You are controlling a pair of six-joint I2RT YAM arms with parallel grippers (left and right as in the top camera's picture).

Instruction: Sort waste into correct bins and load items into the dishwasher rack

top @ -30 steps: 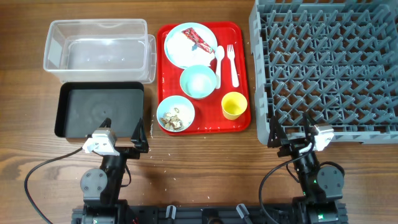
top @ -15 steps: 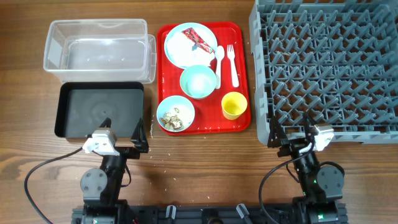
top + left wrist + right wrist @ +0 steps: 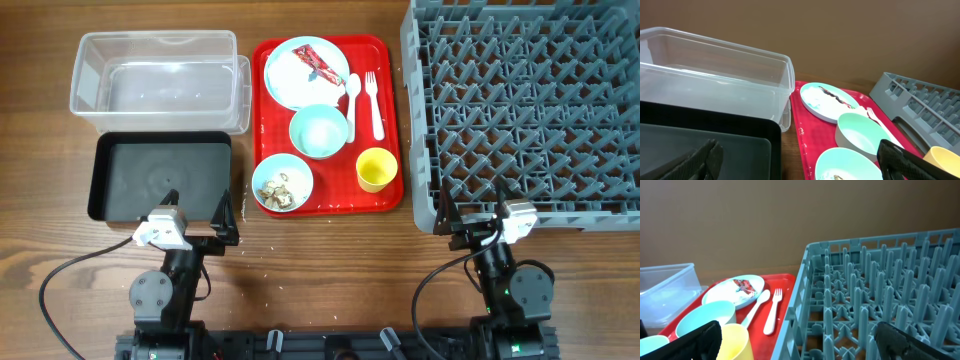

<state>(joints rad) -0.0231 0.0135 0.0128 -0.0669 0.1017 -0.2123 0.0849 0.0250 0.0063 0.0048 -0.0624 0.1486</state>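
Observation:
On the red tray [image 3: 392,60] a light-blue plate [image 3: 290,85] holds the red wrapper [image 3: 318,65] and a whitish crumpled tissue [image 3: 295,66]. Below it are an empty blue bowl [image 3: 320,130], a blue bowl with food scraps [image 3: 282,184] and the yellow cup [image 3: 377,168]. The white spoon [image 3: 352,100] and fork [image 3: 373,100] lie at the tray's right. The clear tub [image 3: 150,75] and black tray [image 3: 160,175] are on the left. The grey rack [image 3: 530,100] is on the right. My left gripper [image 3: 196,212] and right gripper [image 3: 470,215] are open and empty near the front edge.
The left wrist view shows the black tray [image 3: 715,135], the clear tub [image 3: 715,65] and the scraps bowl [image 3: 845,167] close ahead. The right wrist view shows the rack's wall [image 3: 800,310] straight ahead, and the cup [image 3: 735,340] to its left.
My right gripper has shifted very slightly near the rack's front edge. Nothing else has moved.

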